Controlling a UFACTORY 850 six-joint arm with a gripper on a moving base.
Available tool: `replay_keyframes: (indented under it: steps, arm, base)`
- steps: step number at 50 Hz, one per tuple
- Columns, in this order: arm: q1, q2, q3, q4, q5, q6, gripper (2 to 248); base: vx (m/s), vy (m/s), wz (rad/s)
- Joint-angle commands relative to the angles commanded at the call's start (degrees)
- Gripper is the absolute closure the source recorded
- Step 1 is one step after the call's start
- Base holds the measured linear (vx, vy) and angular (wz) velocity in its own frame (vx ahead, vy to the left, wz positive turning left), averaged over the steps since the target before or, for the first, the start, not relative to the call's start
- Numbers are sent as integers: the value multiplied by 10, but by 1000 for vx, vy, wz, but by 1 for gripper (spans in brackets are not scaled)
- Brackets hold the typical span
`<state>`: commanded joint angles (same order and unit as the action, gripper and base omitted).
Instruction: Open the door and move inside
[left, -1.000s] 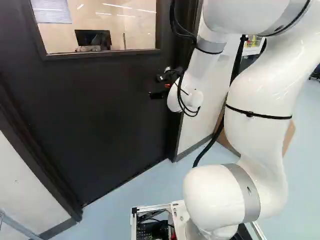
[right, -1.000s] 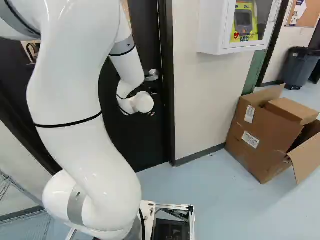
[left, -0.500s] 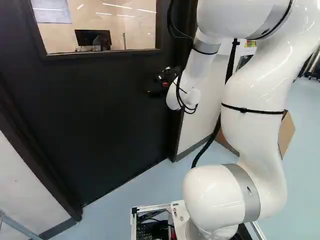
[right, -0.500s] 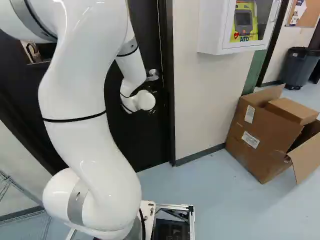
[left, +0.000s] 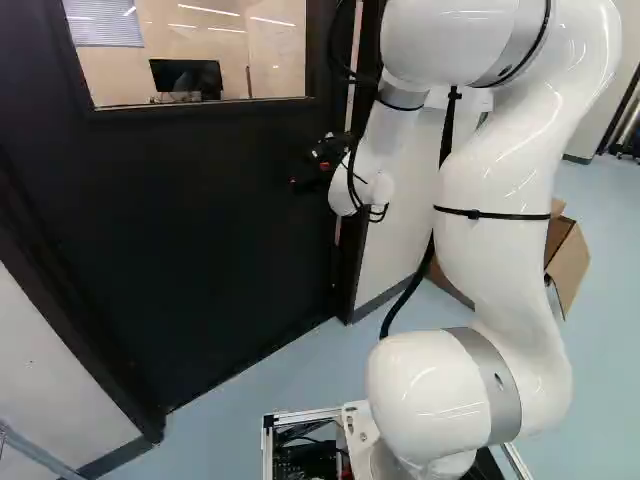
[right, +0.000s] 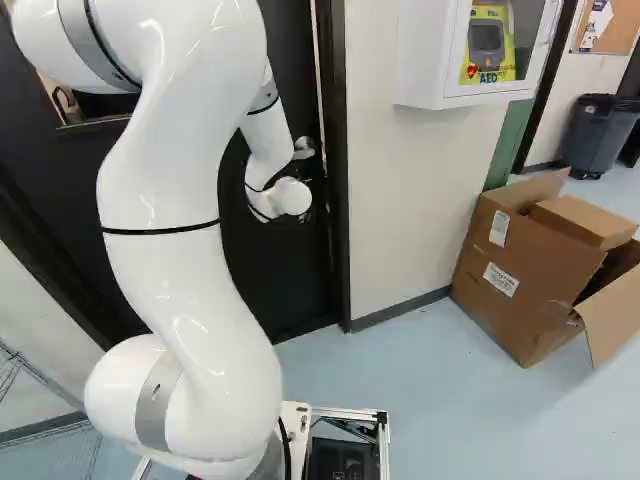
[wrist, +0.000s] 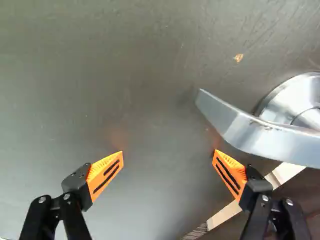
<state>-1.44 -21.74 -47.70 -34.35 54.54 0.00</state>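
The dark door (left: 200, 230) stands slightly ajar, a thin bright gap along its handle side in the left base view. My gripper (left: 312, 170) is at the door's face near that edge. In the wrist view the gripper (wrist: 168, 152) is open, fingers wide apart with only door surface beyond them. The silver lever handle (wrist: 260, 131) lies ahead of and beside one finger, outside the space between the two; whether they touch I cannot tell. Behind my wrist in the right base view, the handle (right: 303, 149) shows in part.
The dark door frame (right: 334, 200) borders a pale wall (right: 395, 200) with a white cabinet (right: 440, 60) on it. An open cardboard box (right: 520, 270) sits on the floor to the right, a grey bin (right: 597, 135) farther back. Through the door window a monitor (left: 186, 75) is visible.
The door has swung slightly away from me, opening a gap at its frame. My arm has reached forward, its gripper staying close to the door. The base has not moved.
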Motion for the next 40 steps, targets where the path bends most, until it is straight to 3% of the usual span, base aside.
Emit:
replay_keyframes:
  steps: [40]
  arm:
    - [13,-80,-104,-26,0,0,3]
  base:
    - [0,0,0]
